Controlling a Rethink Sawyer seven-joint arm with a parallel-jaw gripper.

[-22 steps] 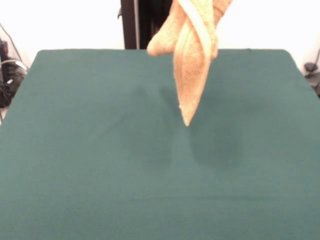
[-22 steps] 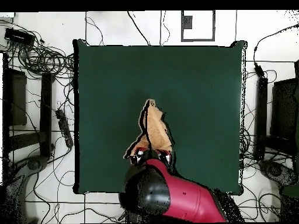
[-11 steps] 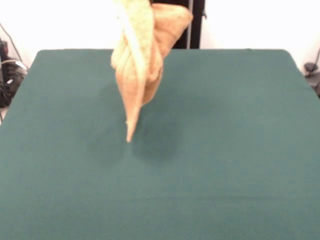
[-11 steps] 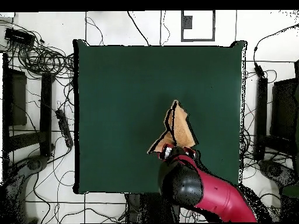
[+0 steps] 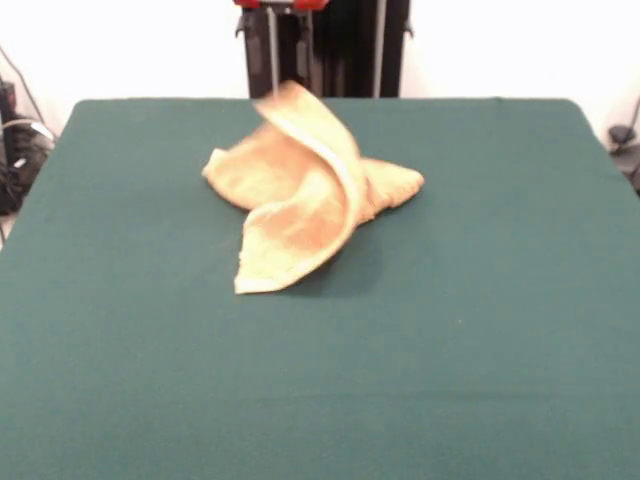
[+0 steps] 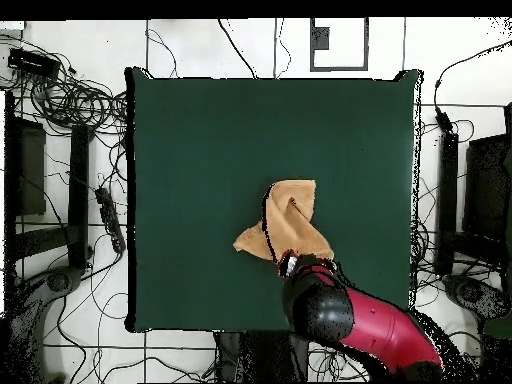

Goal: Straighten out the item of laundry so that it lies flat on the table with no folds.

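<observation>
The orange-tan item of laundry (image 5: 310,195) lies crumpled on the green table (image 5: 480,300), a little behind its middle. One flap curls up and over the heap, and a corner points toward the front left. Its top edge is blurred. From overhead, the item of laundry (image 6: 288,225) is a bunched, roughly triangular shape on the table (image 6: 200,150). My gripper (image 5: 280,4) shows only as red parts at the top edge, above the cloth. In the overhead view the gripper (image 6: 290,265) sits at the cloth's near edge, mostly hidden under the red and black arm (image 6: 345,320).
Tangled cables (image 6: 70,100) and black equipment (image 6: 490,190) lie on the floor round the table. More cables (image 5: 15,140) show past the table's left edge.
The item of laundry hung bunched from my gripper and swung sideways above the table. Now it rests in a heap on the table, and the gripper is almost out of the front view.
</observation>
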